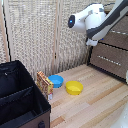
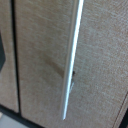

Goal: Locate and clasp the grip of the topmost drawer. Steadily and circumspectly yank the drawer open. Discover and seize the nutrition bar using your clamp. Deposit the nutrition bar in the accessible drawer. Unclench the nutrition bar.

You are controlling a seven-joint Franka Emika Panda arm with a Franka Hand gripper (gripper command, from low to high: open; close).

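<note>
The nutrition bar (image 1: 44,85), an orange-yellow packet, stands on edge on the wooden floor beside a black case. The dresser is at the exterior view's right; its upper drawer front (image 1: 120,37) is shut and partly hidden behind the white arm. My clamp (image 1: 92,42) hangs at the end of that arm, close to the dresser's left edge, and its fingers cannot be made out. The wrist view is filled by a grey-brown drawer front (image 2: 40,60) with a slim silver handle (image 2: 71,60) very near; no fingers show there.
A blue bowl (image 1: 56,80) and a yellow bowl (image 1: 74,88) sit on the floor just beyond the bar. The black case (image 1: 20,100) fills the lower part of the exterior view's left. A lower drawer (image 1: 109,60) is shut. Woven screens stand behind.
</note>
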